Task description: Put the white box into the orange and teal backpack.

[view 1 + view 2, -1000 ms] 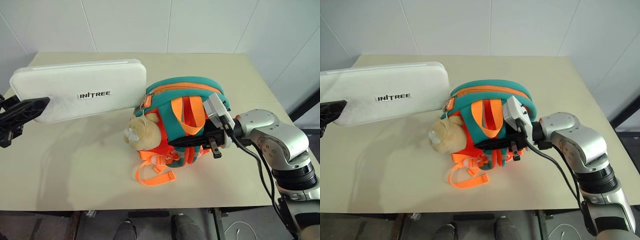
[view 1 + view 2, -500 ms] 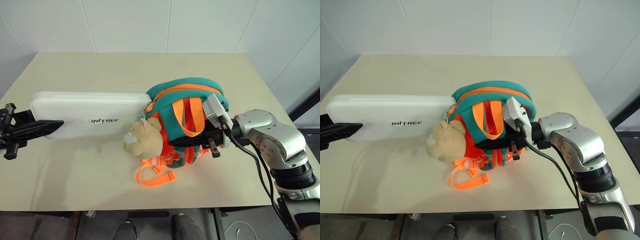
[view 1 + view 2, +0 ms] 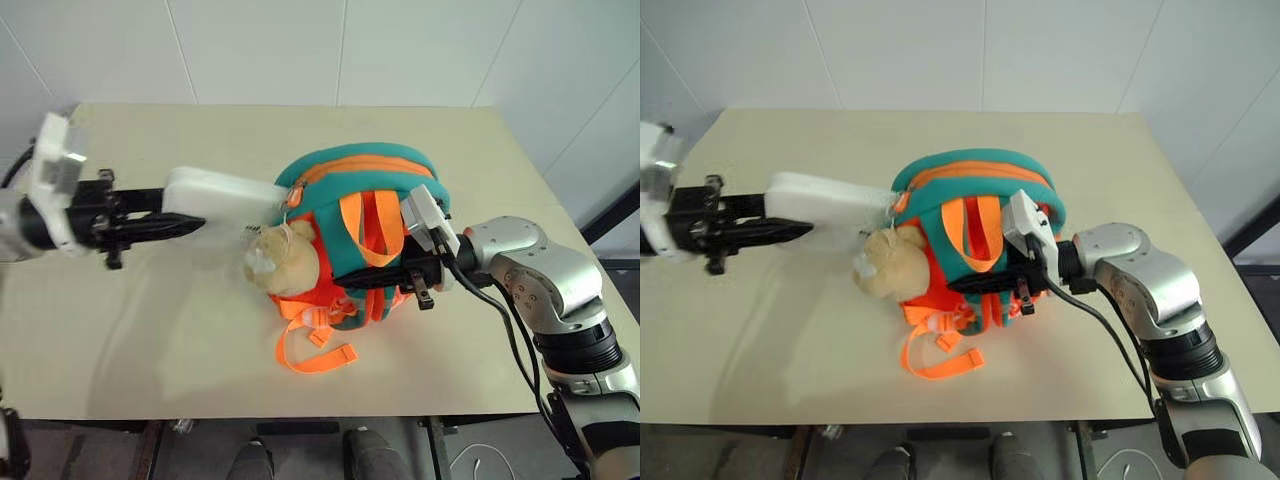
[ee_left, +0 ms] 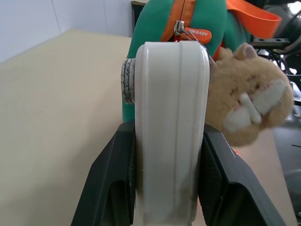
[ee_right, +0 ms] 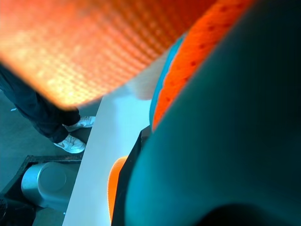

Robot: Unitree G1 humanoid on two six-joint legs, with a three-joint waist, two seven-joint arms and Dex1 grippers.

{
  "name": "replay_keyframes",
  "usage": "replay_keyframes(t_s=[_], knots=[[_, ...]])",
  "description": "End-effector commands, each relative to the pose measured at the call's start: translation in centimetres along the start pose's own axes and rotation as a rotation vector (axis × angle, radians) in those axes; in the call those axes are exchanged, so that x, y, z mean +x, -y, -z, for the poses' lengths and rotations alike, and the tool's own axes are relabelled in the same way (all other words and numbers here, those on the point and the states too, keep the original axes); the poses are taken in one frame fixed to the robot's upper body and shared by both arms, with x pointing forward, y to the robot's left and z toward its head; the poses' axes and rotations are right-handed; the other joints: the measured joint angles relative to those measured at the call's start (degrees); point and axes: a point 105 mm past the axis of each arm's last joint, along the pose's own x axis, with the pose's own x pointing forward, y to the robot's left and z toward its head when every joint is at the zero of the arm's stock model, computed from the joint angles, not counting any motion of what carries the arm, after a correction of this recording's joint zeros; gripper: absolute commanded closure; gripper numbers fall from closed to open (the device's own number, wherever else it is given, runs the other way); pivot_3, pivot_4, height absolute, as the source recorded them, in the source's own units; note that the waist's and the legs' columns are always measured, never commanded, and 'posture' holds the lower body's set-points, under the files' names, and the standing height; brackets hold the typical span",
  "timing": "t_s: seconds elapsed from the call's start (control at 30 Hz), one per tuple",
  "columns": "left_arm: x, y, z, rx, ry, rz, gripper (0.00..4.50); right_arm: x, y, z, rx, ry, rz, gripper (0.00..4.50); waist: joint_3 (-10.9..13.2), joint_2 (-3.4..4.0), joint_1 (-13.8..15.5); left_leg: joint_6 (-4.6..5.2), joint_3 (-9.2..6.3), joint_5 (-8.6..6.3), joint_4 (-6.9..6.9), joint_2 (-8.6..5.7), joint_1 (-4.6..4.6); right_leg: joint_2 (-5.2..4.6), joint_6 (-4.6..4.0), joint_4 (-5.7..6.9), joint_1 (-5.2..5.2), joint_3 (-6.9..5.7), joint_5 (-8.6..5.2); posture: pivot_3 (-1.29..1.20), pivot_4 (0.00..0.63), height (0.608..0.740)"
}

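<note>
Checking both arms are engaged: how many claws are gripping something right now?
2. The left claw clamps the white box at the backpack's zipper end; the right claw is shut on the orange and teal backpack.

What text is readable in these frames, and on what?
"...N BABY", start cut off by the zipper: on the orange zipper pull tab of the orange and teal backpack.
White box: no lettering readable on its visible faces.
Nothing else legible.
</note>
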Motion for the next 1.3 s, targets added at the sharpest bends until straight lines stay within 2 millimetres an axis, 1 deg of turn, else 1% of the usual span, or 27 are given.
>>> replay_keyframes(t_s=[0.03, 0.13, 0.27, 0.33, 0.4, 0.43, 0.47, 0.5, 0.6, 0.7, 0.73, 0.77, 0.83, 0.9, 0.97, 1.0, 1.07, 1.13, 1.23, 1.3], knots=[[2.3, -0.6, -0.5, 0.018, -0.017, -0.047, 3.18, 0.3, -0.3, -0.6, -0.041, 0.005, -0.023, 4.50, 0.0, 0.00, 0.1, 0.00, 0.00, 0.00, 0.02, 0.00, 0.00, 0.00, 0.01, 0.01, 0.00, 0.00, 0.00, 0.00, 0.150, 0.740], [5.4, -0.2, 0.2, -0.036, -0.031, -0.008, 3.18, 0.4, -0.3, -0.7, -0.043, 0.008, -0.025, 4.50, 0.0, -0.01, 0.1, 0.00, -0.01, 0.00, 0.09, -0.01, -0.01, 0.00, 0.02, 0.08, 0.00, 0.01, 0.01, 0.00, 0.150, 0.740], [8.3, 0.0, 1.4, -0.087, -0.041, 0.014, 3.18, 0.7, -0.3, -0.7, -0.044, 0.014, -0.030, 4.50, 0.0, -0.01, 0.0, 0.00, -0.02, 0.00, 0.17, 0.00, 0.00, 0.02, 0.02, 0.16, 0.00, 0.02, 0.01, 0.00, 0.150, 0.740], [9.4, 0.1, 1.6, -0.089, -0.029, 0.022, 3.18, 0.9, -0.4, -0.8, -0.045, 0.016, -0.031, 4.50, 0.0, 0.00, 0.1, 0.00, -0.02, 0.00, 0.22, -0.01, 0.00, 0.02, 0.02, 0.21, 0.01, 0.02, 0.01, 0.00, 0.150, 0.740], [10.4, -0.4, 1.5, -0.089, -0.007, -0.009, 3.18, 0.9, -0.3, -0.8, -0.046, 0.018, -0.029, 4.50, 0.0, 0.00, 0.2, 0.00, -0.03, 0.00, 0.31, -0.01, 0.00, 0.02, 0.03, 0.25, 0.02, 0.02, 0.02, 0.00, 0.150, 0.740], [10.7, -0.3, 1.6, -0.102, -0.030, -0.006, 3.18, 0.9, -0.3, -0.8, -0.047, 0.018, -0.027, 4.50, 0.0, -0.01, 0.4, 0.00, -0.03, 0.00, 0.38, -0.02, 0.00, 0.02, 0.05, 0.26, 0.05, 0.02, 0.03, 0.00, 0.150, 0.740], [10.9, 0.0, 1.8, -0.110, -0.058, 0.004, 2.46, 0.9, -0.3, -0.8, -0.047, 0.019, -0.025, 4.50, 0.0, -0.01, 0.4, 0.00, -0.03, 0.00, 0.44, -0.02, 0.00, 0.03, 0.06, 0.28, 0.06, 0.02, 0.04, 0.00, 0.150, 0.740], [10.8, 0.3, 1.8, -0.115, -0.073, 0.015, 2.21, 0.9, -0.3, -0.8, -0.048, 0.019, -0.023, 4.50, 0.0, -0.01, 0.4, 0.00, -0.04, 0.00, 0.49, -0.02, -0.01, 0.03, 0.09, 0.29, 0.08, 0.03, 0.06, 0.00, 0.150, 0.740], [10.2, 0.8, 0.9, -0.118, -0.068, 0.039, 1.24, 0.9, -0.3, -0.8, -0.049, 0.021, -0.020, 4.50, 0.0, 0.00, 0.3, 0.01, -0.04, 0.00, 0.53, -0.03, 0.00, 0.04, 0.14, 0.29, 0.11, 0.06, 0.09, 0.00, 0.150, 0.740], [8.6, 1.1, -0.1, -0.099, -0.060, 0.037, 0.34, 0.9, -0.3, -0.9, -0.048, 0.023, -0.016, 4.50, 0.0, -0.01, 0.1, 0.00, -0.04, 0.00, 0.50, -0.02, -0.01, 0.04, 0.14, 0.28, 0.09, 0.05, 0.08, 0.00, 0.150, 0.740], [7.5, 1.3, -0.5, -0.095, -0.061, 0.036, 0.05, 0.9, -0.3, -0.8, -0.048, 0.024, -0.016, 4.50, 0.0, -0.01, 0.0, 0.01, -0.04, 0.00, 0.49, -0.02, -0.01, 0.04, 0.14, 0.28, 0.09, 0.06, 0.08, 0.00, 0.150, 0.740], [6.1, 1.7, -0.9, -0.097, -0.067, 0.043, 0.02, 0.9, -0.3, -0.8, -0.047, 0.026, -0.016, 4.50, 0.0, 0.00, -0.3, 0.01, -0.04, 0.00, 0.47, -0.02, -0.01, 0.04, 0.14, 0.26, 0.09, 0.06, 0.08, 0.00, 0.150, 0.740], [4.0, 2.8, -1.2, -0.099, -0.083, 0.068, 0.02, 1.0, -0.4, -0.8, -0.046, 0.029, -0.016, 4.50, 0.0, -0.02, -1.0, 0.01, -0.03, 0.00, 0.35, -0.01, -0.01, 0.04, 0.12, 0.25, 0.02, 0.10, 0.07, 0.00, 0.150, 0.740], [2.1, 3.7, -0.7, -0.121, -0.121, 0.080, 0.02, 1.0, -0.3, -0.8, -0.045, 0.030, -0.018, 4.50, 0.0, -0.01, -0.9, 0.01, -0.03, 0.00, 0.18, 0.00, 0.02, 0.04, 0.06, 0.24, -0.02, 0.10, 0.00, 0.00, 0.150, 0.740], [0.2, 3.8, 0.2, -0.153, -0.165, 0.037, 0.02, 1.1, -0.3, -0.7, -0.044, 0.029, -0.021, 4.50, 0.1, 0.01, -0.6, 0.01, -0.03, 0.00, 0.10, 0.00, 0.05, 0.04, 0.04, 0.22, -0.01, 0.09, -0.06, 0.00, 0.150, 0.740], [-0.5, 3.8, 0.1, -0.150, -0.148, 0.014, 0.02, 1.1, -0.3, -0.7, -0.044, 0.029, -0.022, 4.50, 0.1, 0.02, -0.5, 0.01, -0.03, 0.00, 0.08, -0.01, 0.06, 0.03, 0.03, 0.19, 0.00, 0.09, -0.08, 0.00, 0.150, 0.740], [-1.3, 4.1, -0.3, -0.154, -0.112, -0.011, 0.02, 1.0, -0.3, -0.7, -0.044, 0.028, -0.022, 4.50, 0.1, -0.07, -0.1, 0.01, -0.03, -0.01, 0.11, 0.00, 0.04, 0.02, 0.02, 0.21, 0.00, 0.07, -0.08, 0.00, 0.150, 0.740], [-1.5, 5.1, -0.5, -0.170, -0.116, 0.000, 0.02, 1.0, -0.2, -0.6, -0.043, 0.027, -0.022, 4.50, 0.2, -0.19, 0.1, 0.01, -0.05, -0.01, 0.20, 0.00, 0.03, 0.03, 0.02, 0.23, 0.03, 0.04, -0.07, 0.00, 0.150, 0.740], [-0.8, 6.6, -0.6, -0.179, -0.125, 0.042, 0.02, 0.9, -0.2, -0.5, -0.041, 0.024, -0.024, 4.50, 0.2, -0.22, 0.1, 0.03, -0.05, -0.04, 0.34, -0.02, 0.02, 0.02, 0.08, 0.18, 0.12, 0.05, -0.03, 0.00, 0.150, 0.740], [0.0, 7.1, -0.5, -0.172, -0.121, 0.056, 0.02, 1.0, -0.1, -0.5, -0.041, 0.025, -0.026, 4.50, 0.2, -0.21, 0.0, 0.04, -0.05, -0.05, 0.37, -0.02, 0.03, 0.02, 0.09, 0.19, 0.13, 0.06, -0.03, 0.00, 0.150, 0.740]])
